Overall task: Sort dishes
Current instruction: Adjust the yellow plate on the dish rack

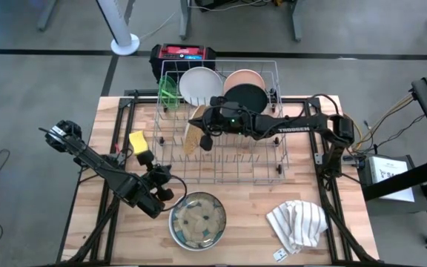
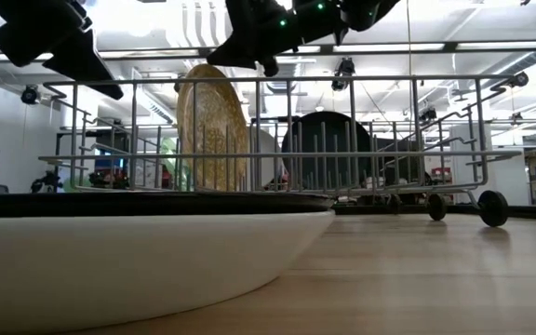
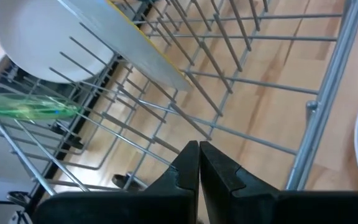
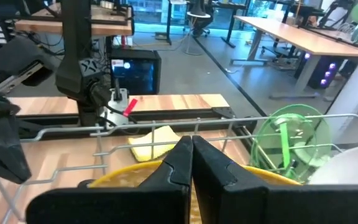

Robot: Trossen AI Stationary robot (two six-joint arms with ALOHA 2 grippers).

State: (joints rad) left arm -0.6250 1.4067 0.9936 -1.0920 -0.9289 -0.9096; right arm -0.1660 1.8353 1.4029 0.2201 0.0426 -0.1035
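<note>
A wire dish rack (image 1: 276,111) holds several dishes on edge: a lime-green one (image 1: 167,93), a white plate (image 1: 200,84), a peach plate (image 1: 245,76), a black plate (image 1: 246,99) and a speckled tan plate (image 1: 191,138) between the tines. My right gripper (image 4: 191,149) reaches over the rack from the right, shut, just above and beside the tan plate's top rim (image 4: 120,178); the low view shows no gap between them. My left gripper (image 1: 166,187) hangs shut off the rack's near left corner, beside a bowl (image 1: 197,220) resting on the table.
A yellow sponge (image 1: 138,141) lies left of the rack. A crumpled white cloth (image 1: 297,225) sits at the near right. A black and red box (image 1: 184,55) stands behind the rack. Bare wood shows right of the rack and along the near edge.
</note>
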